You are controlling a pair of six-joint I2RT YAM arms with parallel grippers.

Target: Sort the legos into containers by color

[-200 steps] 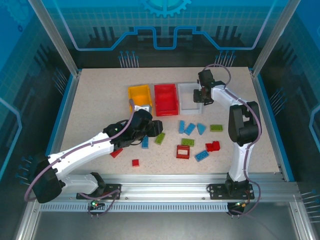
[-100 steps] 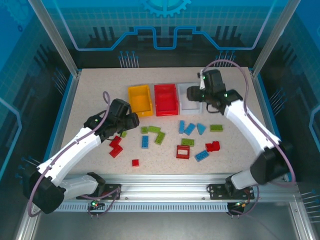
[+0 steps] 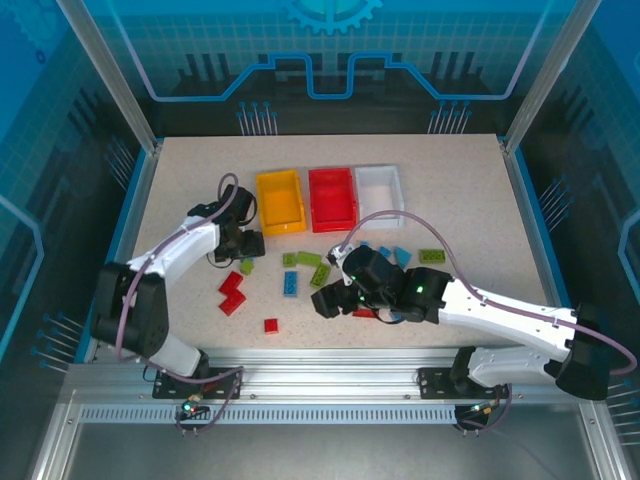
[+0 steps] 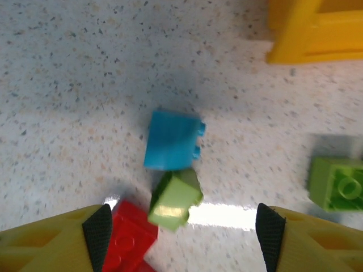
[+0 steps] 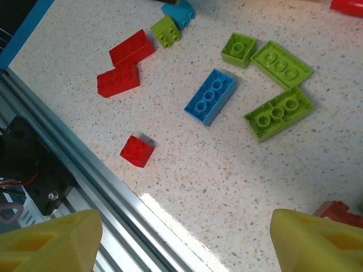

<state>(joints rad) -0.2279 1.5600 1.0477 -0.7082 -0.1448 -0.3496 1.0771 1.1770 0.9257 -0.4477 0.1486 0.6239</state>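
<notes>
Top external: legos [image 3: 290,284] lie loose on worktop [image 3: 450,190], containers [image 3: 281,200] look empty (red one unclear), sorting barely begun; left fingers [image 4: 57,238] and right fingers [image 5: 45,241] spread wide, holding nothing.

Left wrist view: blue brick [image 4: 170,140] shows two studs; the small lime brick [image 4: 174,199] just beside it is smeared, studs unreadable. Red brick [image 4: 131,237] runs off the bottom edge, yellow bin [image 4: 317,34] off the top. Top view: right arm [image 3: 480,305] covers mid-table bricks; a second red brick [image 3: 366,313] shows as a sliver.
</notes>
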